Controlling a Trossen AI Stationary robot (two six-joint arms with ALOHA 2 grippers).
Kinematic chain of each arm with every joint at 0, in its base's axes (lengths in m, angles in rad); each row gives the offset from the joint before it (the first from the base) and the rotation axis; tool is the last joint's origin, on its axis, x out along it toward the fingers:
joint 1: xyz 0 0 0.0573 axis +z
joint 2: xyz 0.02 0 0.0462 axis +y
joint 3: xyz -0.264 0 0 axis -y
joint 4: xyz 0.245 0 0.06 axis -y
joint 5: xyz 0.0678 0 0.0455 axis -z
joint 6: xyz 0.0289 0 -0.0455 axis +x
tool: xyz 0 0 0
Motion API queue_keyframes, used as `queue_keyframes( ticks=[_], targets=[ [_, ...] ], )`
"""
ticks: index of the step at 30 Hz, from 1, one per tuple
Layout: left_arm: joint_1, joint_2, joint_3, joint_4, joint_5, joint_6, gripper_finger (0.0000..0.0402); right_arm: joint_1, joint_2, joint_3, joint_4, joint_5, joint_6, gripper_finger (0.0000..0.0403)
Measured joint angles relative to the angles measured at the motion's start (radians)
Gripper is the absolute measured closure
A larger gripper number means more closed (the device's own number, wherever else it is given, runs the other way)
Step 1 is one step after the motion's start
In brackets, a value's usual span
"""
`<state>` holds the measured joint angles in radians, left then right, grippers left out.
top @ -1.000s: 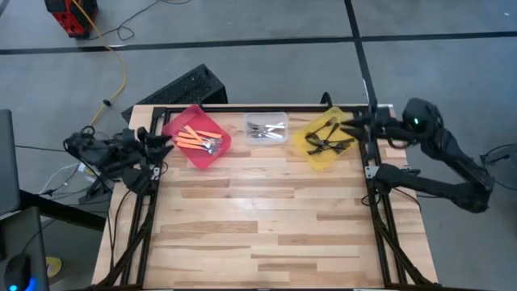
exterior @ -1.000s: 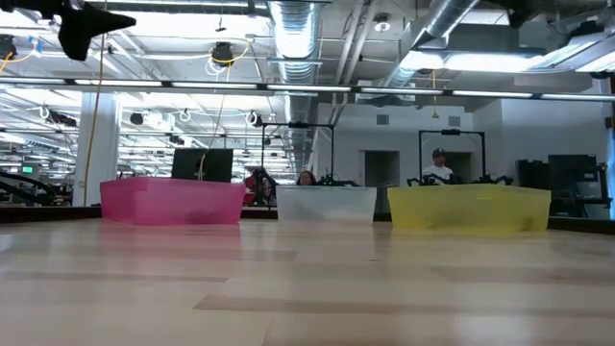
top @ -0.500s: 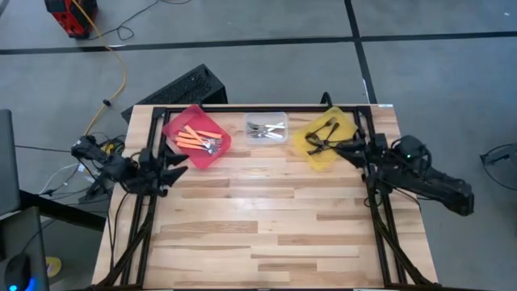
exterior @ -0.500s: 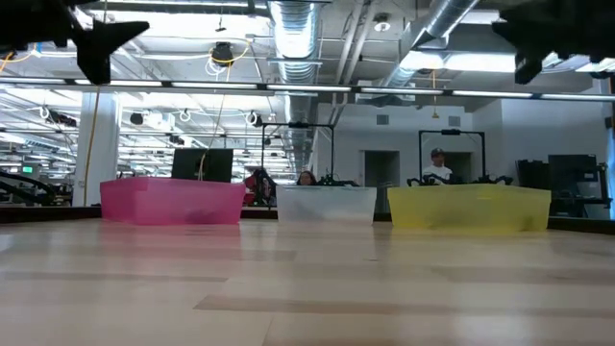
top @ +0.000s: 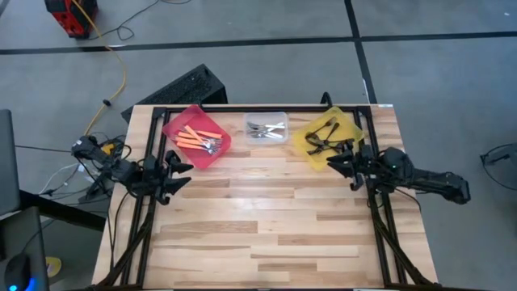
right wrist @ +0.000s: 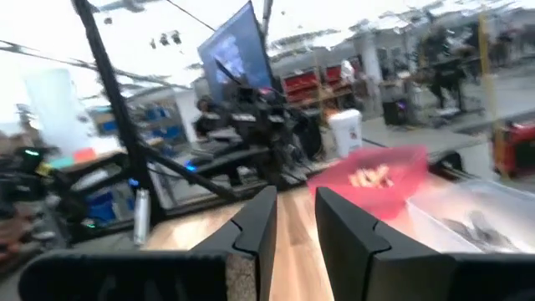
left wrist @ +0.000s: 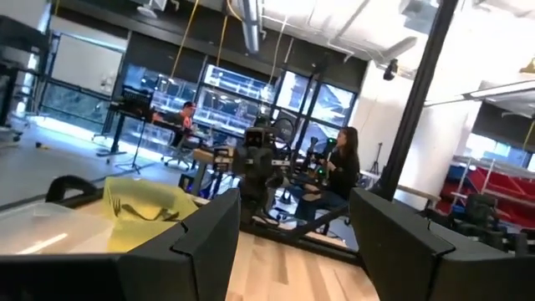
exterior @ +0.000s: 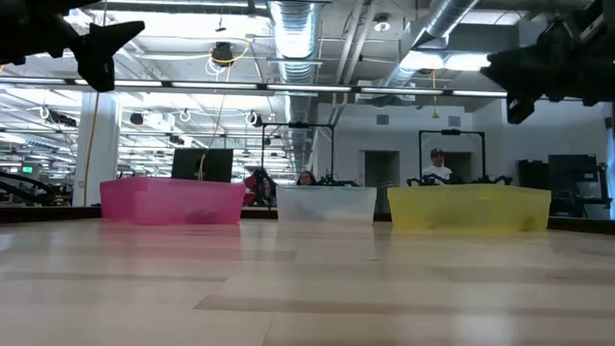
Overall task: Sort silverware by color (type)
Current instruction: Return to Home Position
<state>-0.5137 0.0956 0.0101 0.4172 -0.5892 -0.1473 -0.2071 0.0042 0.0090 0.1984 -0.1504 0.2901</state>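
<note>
**Forks sorted into three bins, both grippers empty at the table's sides**

All the forks lie in the three bins lined up along the far edge of the table (top: 266, 218). The orange forks (top: 196, 139) are in the red bin (exterior: 173, 202) on the left. The silver forks (top: 265, 128) are in the clear bin (exterior: 327, 204) in the middle. The black forks (top: 323, 139) lie tangled in the yellow bin (exterior: 469, 208) on the right.

The left gripper (top: 181, 170) hangs over the table's left edge, just nearer than the red bin and apart from the orange forks. Its fingers (left wrist: 192, 242) stand wide apart with nothing between them.

The right gripper (top: 339, 167) hangs at the right side, just beside the near corner of the yellow bin and close to the black forks without touching them. Its fingers (right wrist: 251, 230) are parted by a narrower gap, and it too holds nothing.

From table height both grippers show high above the wood, well over the bin rims. The two point inward, toward each other across the table.
</note>
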Motion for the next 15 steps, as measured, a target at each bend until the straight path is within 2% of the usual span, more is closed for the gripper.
queue_keyframes(
  ticks=[4, 9, 15],
  targets=[
    [0.0, 0.0, 0.0, -0.008, 0.007, 0.029, 0.0189, 0.054, 0.01, -0.001, -0.035, 0.067, -0.051, 0.0291],
    [0.0, 0.0, -0.001, -0.121, 0.008, 0.026, 0.0189, 0.096, 0.011, -0.001, -0.089, 0.153, -0.148, 0.0291],
    [0.0, 0.0, -0.002, -0.234, -0.049, -0.022, 0.0189, 0.117, 0.015, -0.002, -0.148, 0.158, -0.233, 0.0291]
  ],
)
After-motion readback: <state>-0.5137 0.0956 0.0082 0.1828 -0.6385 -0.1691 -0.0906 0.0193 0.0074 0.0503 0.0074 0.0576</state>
